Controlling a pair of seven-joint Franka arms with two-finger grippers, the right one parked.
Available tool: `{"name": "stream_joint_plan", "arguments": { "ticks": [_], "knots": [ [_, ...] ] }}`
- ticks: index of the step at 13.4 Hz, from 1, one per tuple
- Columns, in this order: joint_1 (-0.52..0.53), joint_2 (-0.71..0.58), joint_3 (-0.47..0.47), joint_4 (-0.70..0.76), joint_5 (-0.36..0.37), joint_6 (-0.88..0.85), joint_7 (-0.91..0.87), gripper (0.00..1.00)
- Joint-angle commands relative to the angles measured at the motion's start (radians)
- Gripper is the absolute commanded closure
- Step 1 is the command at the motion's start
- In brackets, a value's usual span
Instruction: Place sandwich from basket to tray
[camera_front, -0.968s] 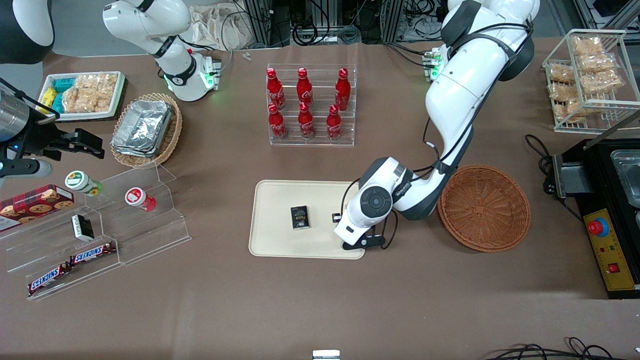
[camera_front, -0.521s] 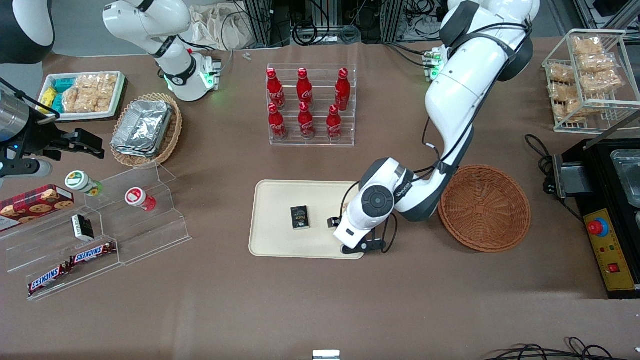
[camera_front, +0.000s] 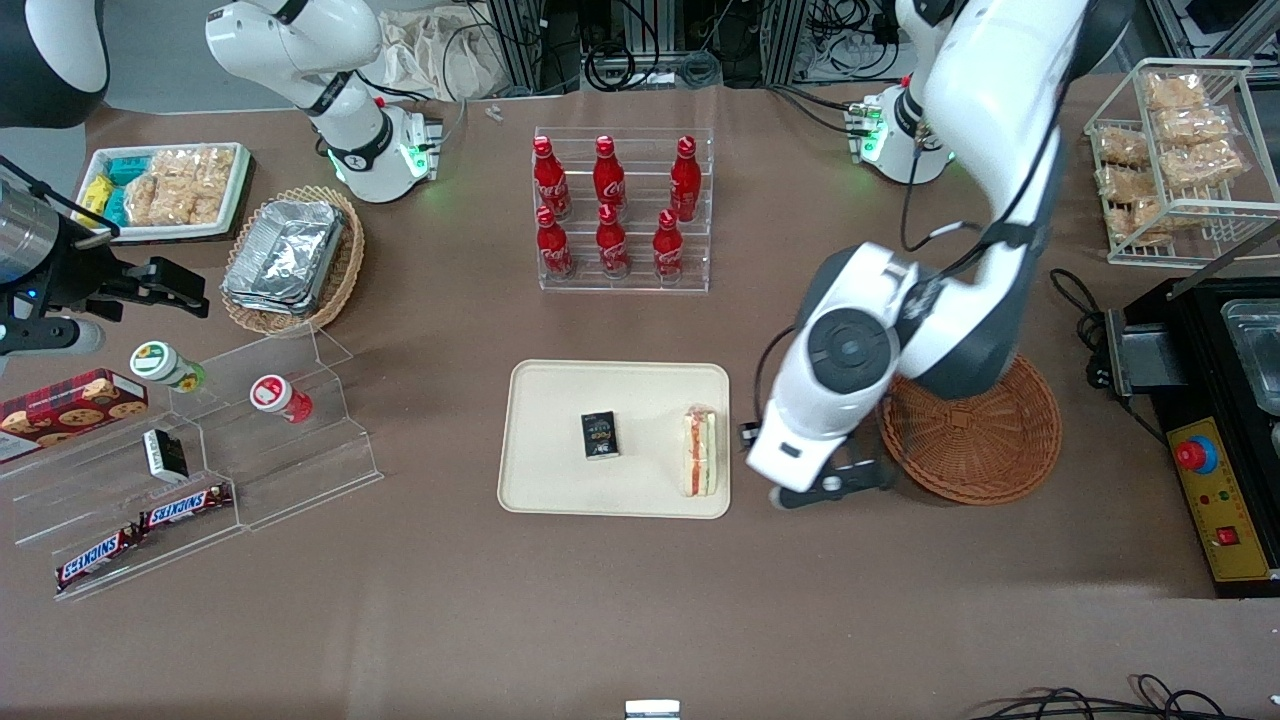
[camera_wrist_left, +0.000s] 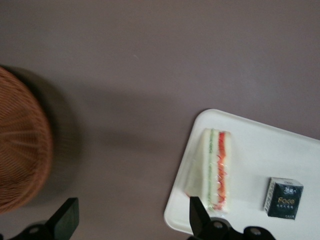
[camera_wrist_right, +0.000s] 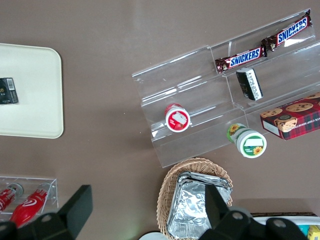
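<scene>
The sandwich (camera_front: 699, 451) (camera_wrist_left: 216, 169), a pale wedge with red and green filling, lies on the cream tray (camera_front: 560, 480) (camera_wrist_left: 250, 140) at its edge nearest the basket. Beside the tray, the round reddish-brown basket (camera_front: 985, 440) (camera_wrist_left: 20, 145) stands with nothing showing inside it. My left gripper (camera_front: 800, 480) (camera_wrist_left: 132, 217) hangs above the bare table between tray and basket. It is open with nothing between its fingers (camera_wrist_left: 197, 212).
A small black box (camera_front: 600, 435) (camera_wrist_left: 283, 198) lies mid-tray. A clear rack of red bottles (camera_front: 620, 210) stands farther from the front camera. Acrylic shelves with snacks (camera_front: 190, 450) lie toward the parked arm's end; a black control box (camera_front: 1220, 480) sits toward the working arm's.
The gripper has let go of the sandwich, which now lies on the tray. The arm has risen and swung off the tray toward the basket.
</scene>
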Motion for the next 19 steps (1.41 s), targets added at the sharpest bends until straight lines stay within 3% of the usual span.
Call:
{"name": "stream_joint_plan", "arguments": {
  "ticks": [1,3,6,11,14,17,18,19],
  "knots": [
    [-0.007,-0.132,0.09,-0.113,-0.003,-0.006,0.015,0.01],
    [-0.006,-0.236,0.147,-0.214,-0.013,-0.007,0.092,0.01],
    [-0.007,-0.391,0.263,-0.348,-0.089,-0.009,0.257,0.01],
    [-0.007,-0.454,0.4,-0.383,-0.187,-0.072,0.49,0.01],
    [-0.004,-0.512,0.432,-0.451,-0.197,-0.066,0.568,0.01],
    [0.001,-0.509,0.434,-0.454,-0.197,-0.072,0.643,0.01],
    [0.118,-0.503,0.382,-0.454,-0.197,-0.072,0.644,0.01],
    [0.186,-0.508,0.249,-0.448,-0.192,-0.072,0.644,0.01]
  ]
}}
